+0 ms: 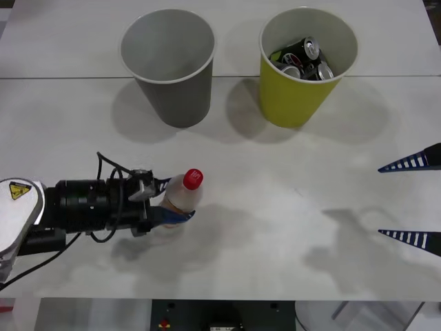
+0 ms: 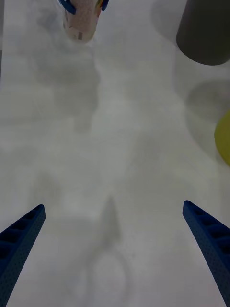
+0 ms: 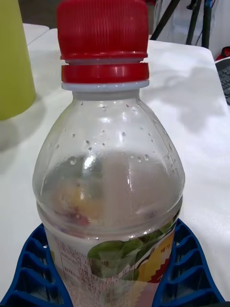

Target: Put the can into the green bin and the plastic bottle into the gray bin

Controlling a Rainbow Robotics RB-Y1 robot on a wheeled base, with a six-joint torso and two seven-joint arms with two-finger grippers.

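The plastic bottle (image 1: 185, 194) is clear, with a red cap and a yellow-orange label. It is held above the table's front left. My left gripper (image 1: 172, 201) is shut on its lower body, one blue finger on each side. In the left wrist view the plastic bottle (image 3: 110, 182) sits between the left gripper's (image 3: 110, 235) ribbed fingers. The gray bin (image 1: 176, 96) stands at the back left with nothing inside. The green bin (image 1: 296, 96) at the back right holds several dark cans (image 1: 303, 58). My right gripper (image 1: 380, 201) hangs open at the table's right edge.
The right wrist view shows the right gripper (image 2: 113, 206) open over bare white table, with the bottle (image 2: 81, 19), the gray bin (image 2: 206, 33) and the green bin (image 2: 224, 139) farther off. The gray bin's wall (image 3: 14, 62) stands behind the bottle.
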